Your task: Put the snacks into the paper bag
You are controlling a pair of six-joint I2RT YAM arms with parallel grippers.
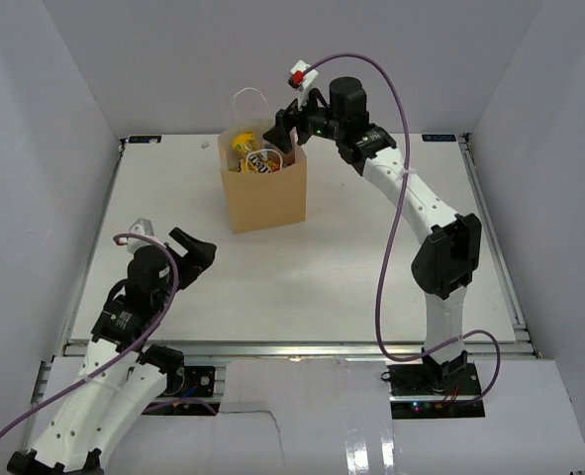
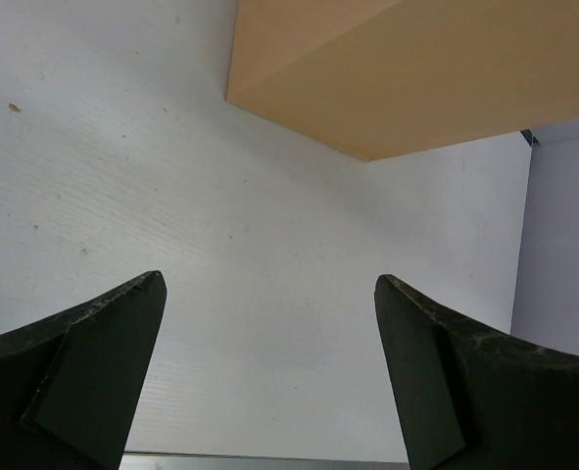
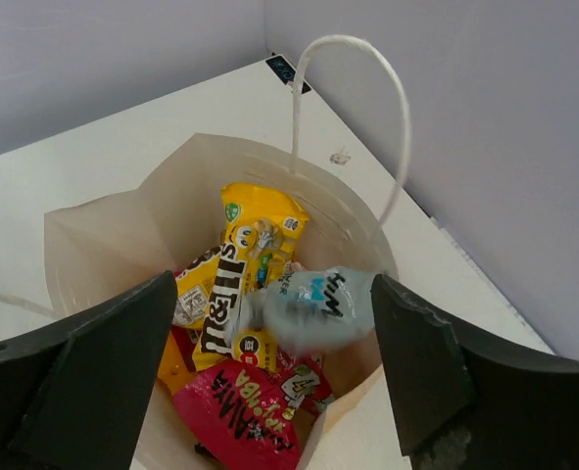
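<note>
Matt tan paper bag [image 1: 264,194] holds glossy crinkled plastic snacks [image 3: 253,294]; table [image 1: 322,277] smooth, matt white.

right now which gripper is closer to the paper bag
Right. The right gripper hangs above the open paper bag; the left gripper is well apart, near-left over the table.

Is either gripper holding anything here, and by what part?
Nothing. Left gripper open, empty; right gripper open above tan paper bag, silvery packet loose between its jaws.
</note>
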